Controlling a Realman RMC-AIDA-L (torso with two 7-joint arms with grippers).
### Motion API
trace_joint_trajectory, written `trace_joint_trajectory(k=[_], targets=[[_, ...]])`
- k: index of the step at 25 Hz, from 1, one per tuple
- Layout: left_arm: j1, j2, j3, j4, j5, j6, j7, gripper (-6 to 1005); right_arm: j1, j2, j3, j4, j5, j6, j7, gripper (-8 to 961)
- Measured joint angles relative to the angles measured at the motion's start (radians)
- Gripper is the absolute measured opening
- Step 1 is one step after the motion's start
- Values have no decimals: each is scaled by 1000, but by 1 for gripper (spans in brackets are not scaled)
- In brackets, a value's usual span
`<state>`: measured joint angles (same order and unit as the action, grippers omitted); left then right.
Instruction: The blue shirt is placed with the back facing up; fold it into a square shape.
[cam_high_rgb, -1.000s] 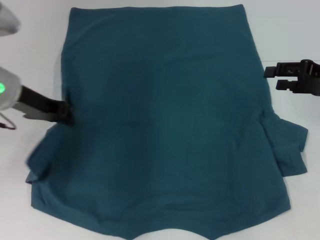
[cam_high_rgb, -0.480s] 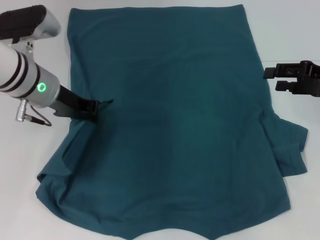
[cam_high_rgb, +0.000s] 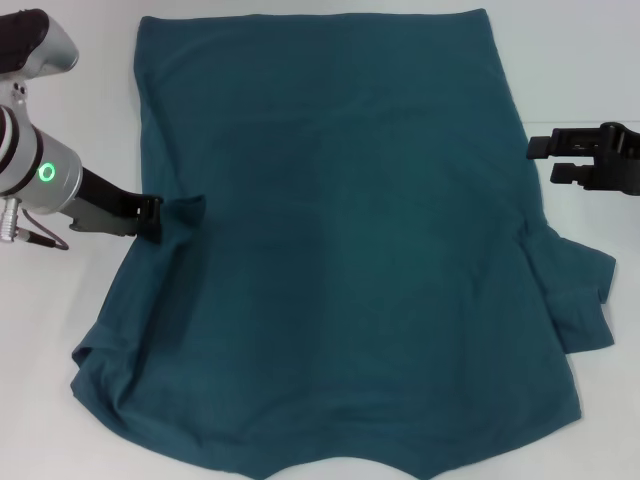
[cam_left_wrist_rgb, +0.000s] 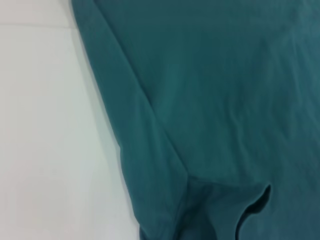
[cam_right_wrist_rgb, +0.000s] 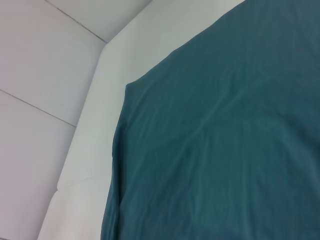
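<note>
Blue shirt (cam_high_rgb: 340, 250), plain side up

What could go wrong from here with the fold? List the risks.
1. The left gripper holds only a small pinch of the dark teal-blue cotton T-shirt at its left edge; the fabric may slip free.
2. The left sleeve lies bunched and creased, so a fold could trap wrinkles.
3. The right gripper hovers off the cloth, leaving the crumpled right sleeve unflattened.
</note>
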<state>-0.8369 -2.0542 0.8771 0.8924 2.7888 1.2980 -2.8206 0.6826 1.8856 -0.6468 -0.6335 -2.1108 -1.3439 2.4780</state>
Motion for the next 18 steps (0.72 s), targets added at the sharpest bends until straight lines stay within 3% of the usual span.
trace_joint_trajectory(k=[10, 17, 18], targets=[[1, -14, 0, 4, -47, 13, 23, 1, -1, 0, 0, 0, 0, -1, 2, 653], [6, 1, -13, 14, -146, 49, 79, 51, -1, -2, 0, 0, 0, -1, -1, 646], [10, 2, -20, 20, -158, 58, 92, 97, -1, -3, 1, 0, 0, -1, -3, 645]])
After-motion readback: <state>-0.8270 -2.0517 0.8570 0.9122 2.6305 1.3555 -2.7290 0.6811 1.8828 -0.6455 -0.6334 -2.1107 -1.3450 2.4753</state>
